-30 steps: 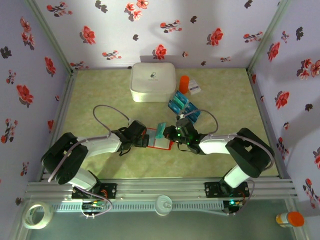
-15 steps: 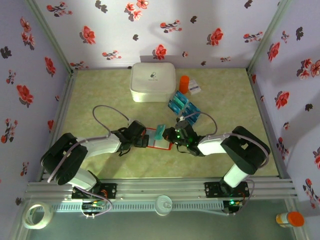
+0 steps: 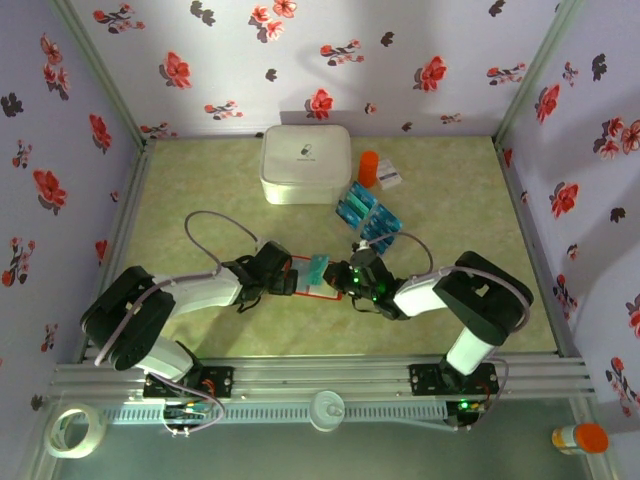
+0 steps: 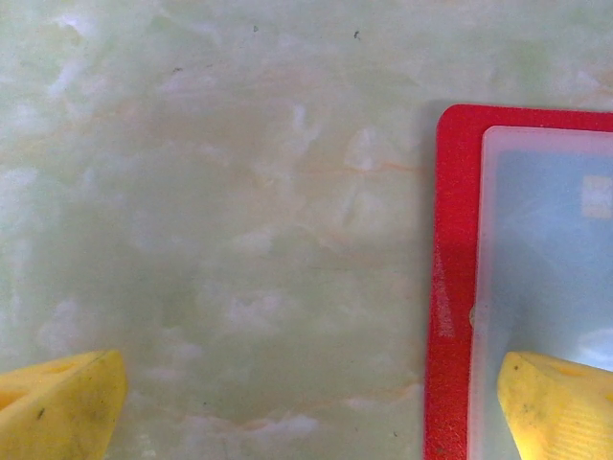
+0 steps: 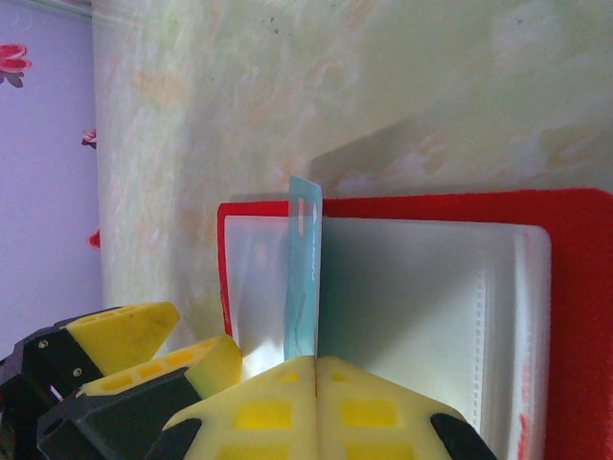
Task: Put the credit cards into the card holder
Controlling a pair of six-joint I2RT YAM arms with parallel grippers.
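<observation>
Fingers [image 5: 259, 414] of our right gripper [image 5: 314, 372] pinch a teal credit card [image 5: 305, 278] upright over the open red card holder [image 5: 575, 249]; our left gripper [image 4: 306, 388] stands spread wide.

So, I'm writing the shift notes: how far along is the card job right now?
Done: the card holder lies open, pale inside up. In hand: the right hand is shut on one teal card, held edge-on over the holder, while the open left hand straddles the holder's edge. Left: seating that card, then fetching the other cards lying near the white box.
</observation>
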